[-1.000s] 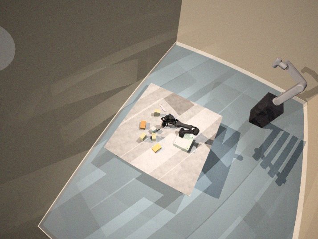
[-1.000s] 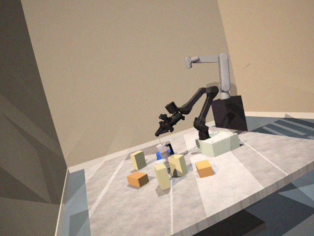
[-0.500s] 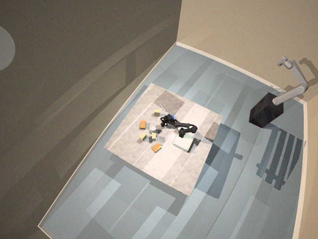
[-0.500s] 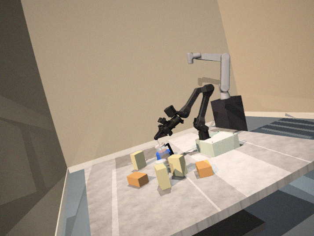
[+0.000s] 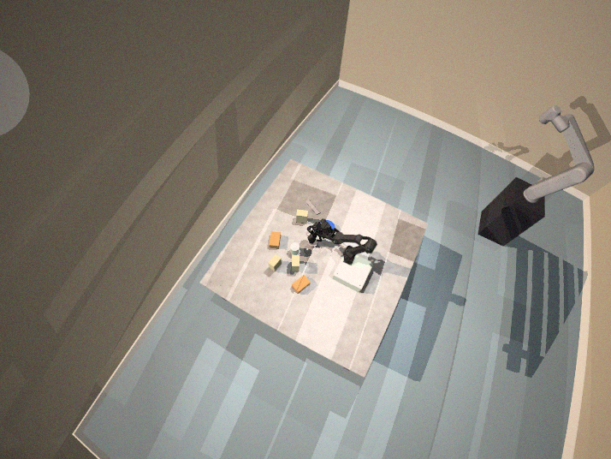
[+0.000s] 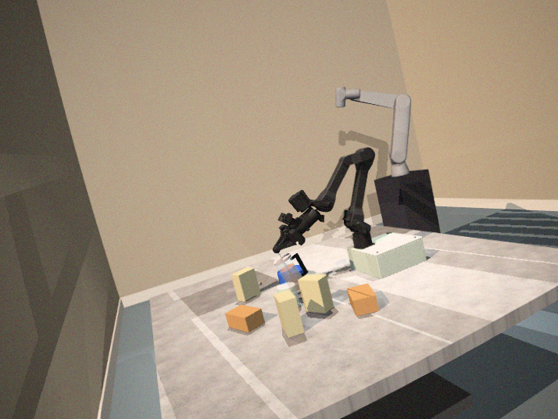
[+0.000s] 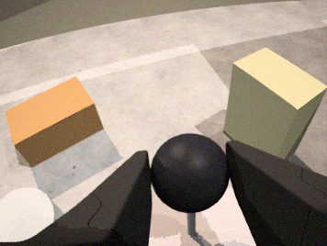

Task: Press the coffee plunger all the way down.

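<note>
The room has tan walls (image 6: 225, 112) and a blue-grey floor (image 5: 444, 345) with pale stripes of light on it. In a far corner a grey arm (image 6: 391, 117) stands on a dark box (image 6: 407, 200).

The big counter (image 6: 405, 306) is pale grey stone with white lines across it. It fills the middle of the floor in the top view.

On the counter sits a pale green base block (image 6: 389, 254). The black robot arm (image 6: 351, 180) grows up from it, bends at the top and reaches down toward the middle of the counter.

Blocks lie around. Three are pale yellow: one far to the left (image 6: 245, 283), one tall in front (image 6: 288, 313) and one fat in the middle (image 6: 316, 293). Two are orange, one low on the left (image 6: 245, 317) and one on the right (image 6: 363, 299). A small white cup (image 5: 294, 246) stands among them.

The coffee press (image 6: 290, 273) stands behind the yellow blocks, near the middle of the counter. It is blue with a black handle. It stands up straight.

The claw (image 7: 188, 179) is right over the press, pointing down at it. In the wrist view the two dark fingers squeeze the black round knob (image 7: 189, 172) of the plunger, one finger on each side. A thin rod (image 7: 193, 222) goes down from the knob. In the side view the claw tips sit just above the top of the press.
</note>
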